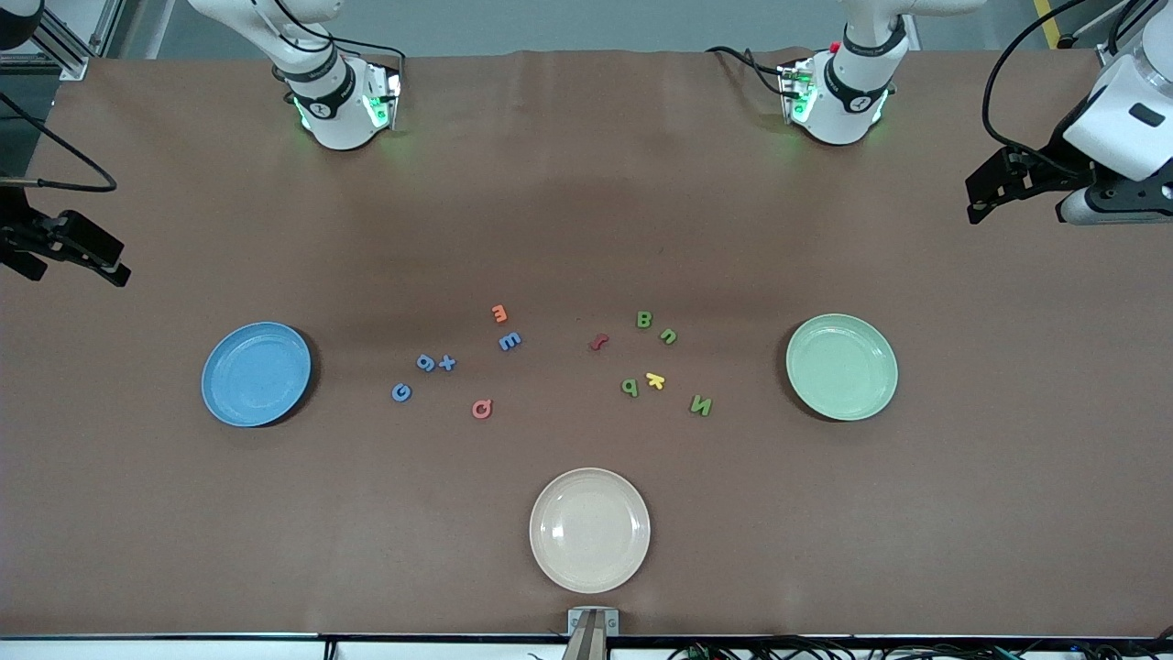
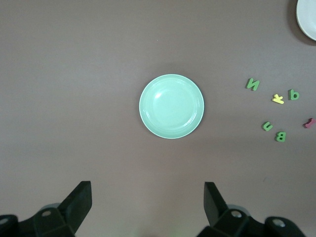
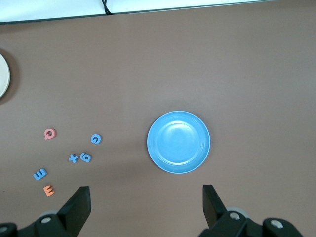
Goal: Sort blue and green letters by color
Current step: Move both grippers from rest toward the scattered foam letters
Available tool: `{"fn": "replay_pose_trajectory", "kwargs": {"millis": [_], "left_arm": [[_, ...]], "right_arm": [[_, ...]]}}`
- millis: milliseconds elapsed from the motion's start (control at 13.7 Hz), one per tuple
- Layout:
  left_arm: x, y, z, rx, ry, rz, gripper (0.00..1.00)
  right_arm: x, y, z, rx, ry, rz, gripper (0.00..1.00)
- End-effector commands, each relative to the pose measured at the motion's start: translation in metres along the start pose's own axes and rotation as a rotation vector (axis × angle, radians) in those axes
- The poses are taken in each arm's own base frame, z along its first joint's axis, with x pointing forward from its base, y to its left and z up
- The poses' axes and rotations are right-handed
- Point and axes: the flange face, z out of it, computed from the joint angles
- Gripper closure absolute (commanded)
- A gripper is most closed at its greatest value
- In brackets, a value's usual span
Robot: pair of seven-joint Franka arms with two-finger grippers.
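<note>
Both open hands, left hand (image 2: 147, 207) and right hand (image 3: 145, 210), hover apart from 12 letters (image 1: 509, 342).

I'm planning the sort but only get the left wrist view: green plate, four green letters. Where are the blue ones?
Observer: Four blue letters lie loose on the table toward the right arm's end, beside a blue plate.
Operator: Is the right arm on them yet?
Observer: No. The right gripper hangs over the table edge at that end, fingers open, holding nothing.
</note>
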Motion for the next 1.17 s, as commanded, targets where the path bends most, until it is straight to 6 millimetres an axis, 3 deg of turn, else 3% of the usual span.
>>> {"fn": "replay_pose_trajectory", "kwargs": {"millis": [0,219,438,511,804,1023,1096], "left_arm": [[0.002,0.002,-0.004,-0.015,-0.001,0.02,0.0],[0.007,0.007,0.005,-0.01,-0.015,0.025,0.0],[0.028,0.027,0.05,-0.007,-0.079,0.035,0.0],[0.034,0.054,0.073,-0.008,-0.085,0.053,0.0],[0.05,0.129,0.164,-0.018,-0.087,-0.146,0.0],[0.039,0.174,0.228,-0.043,-0.056,-0.236,0.0],[0.029,0.199,0.249,-0.046,-0.053,-0.288,0.0]], "right_arm": [[0.003,-0.001,-0.004,0.009,-0.003,-0.009,0.0],[0.003,-0.003,-0.003,0.009,-0.005,-0.012,0.0],[0.006,-0.013,0.009,0.01,-0.028,-0.016,0.0],[0.007,-0.023,0.015,0.011,-0.038,-0.033,0.0],[0.015,-0.074,0.054,0.006,-0.092,-0.12,0.0],[0.015,-0.081,0.078,0.018,-0.149,-0.14,0.0],[0.013,-0.091,0.09,0.01,-0.177,-0.146,0.01]]}}
